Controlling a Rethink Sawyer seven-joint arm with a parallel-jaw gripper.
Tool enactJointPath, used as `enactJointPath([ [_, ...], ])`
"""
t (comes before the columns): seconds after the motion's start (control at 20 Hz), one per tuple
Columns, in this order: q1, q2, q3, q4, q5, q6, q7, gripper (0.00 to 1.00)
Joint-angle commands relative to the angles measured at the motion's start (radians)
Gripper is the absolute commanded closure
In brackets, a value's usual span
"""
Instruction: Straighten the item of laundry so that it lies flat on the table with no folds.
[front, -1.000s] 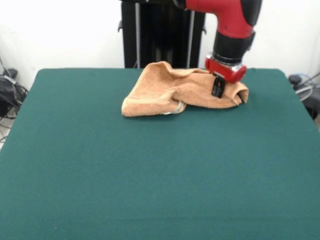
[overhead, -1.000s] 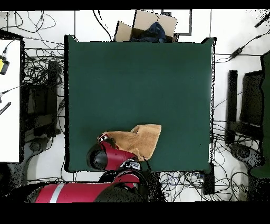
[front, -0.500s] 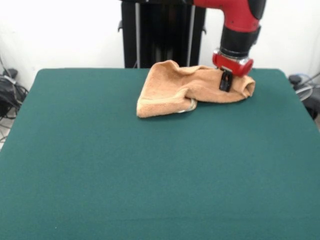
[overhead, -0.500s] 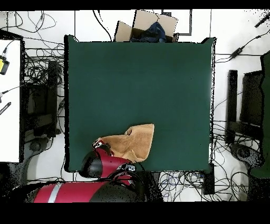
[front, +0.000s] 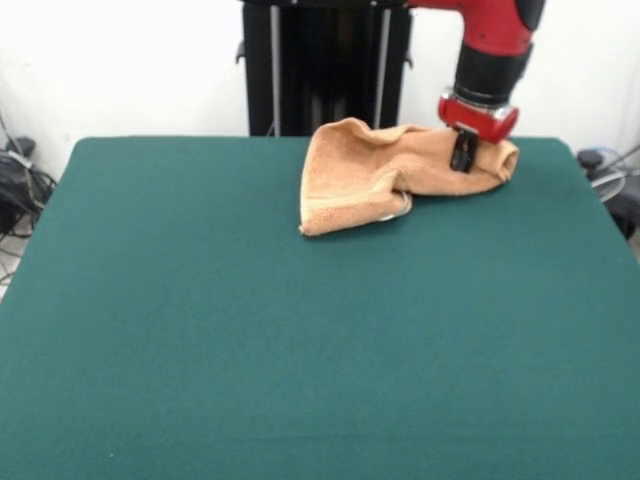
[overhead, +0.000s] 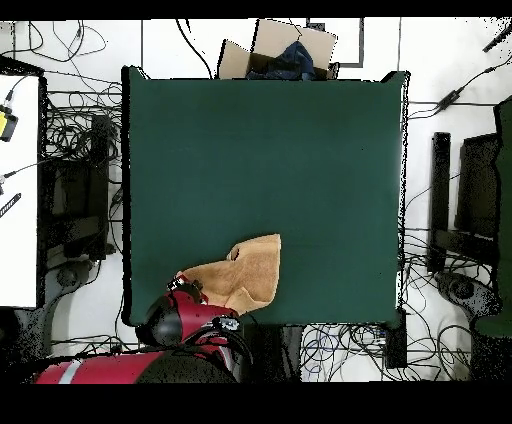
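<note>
Table (front: 200, 330) mostly bare; jaws (front: 462, 152) pinch rumpled towel (front: 380, 170) near edge.

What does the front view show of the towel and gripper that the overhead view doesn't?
Front only: the gripper set down into the towel near its end, and the towel's raised folds, with one layer doubled over along its near edge.

Overhead only: the towel's place on the table, in a corner near the edge by the robot's base; the arm hides the gripper there. A cardboard box sits beyond the far edge.

Both: the towel is bunched, not flat, on the green table.
</note>
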Motion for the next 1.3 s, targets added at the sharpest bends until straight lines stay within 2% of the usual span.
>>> enactJointPath([
  [0.05,-0.023,0.142,-0.039,-0.216,-0.045,0.102,-0.055,1.00],
  [0.3,-0.124,0.219,-0.073,-0.398,-0.256,0.073,-0.193,1.00],
  [0.55,-0.205,0.239,-0.053,-0.519,-0.495,0.139,-0.217,1.00],
  [0.6,-0.244,0.237,-0.025,-0.539,-0.553,0.185,-0.234,1.00],
  [0.8,-0.312,0.233,0.027,-0.592,-0.727,0.245,-0.234,1.00],
  [1.3,-0.363,0.187,0.084,-0.652,-0.990,0.364,-0.246,1.00],
])
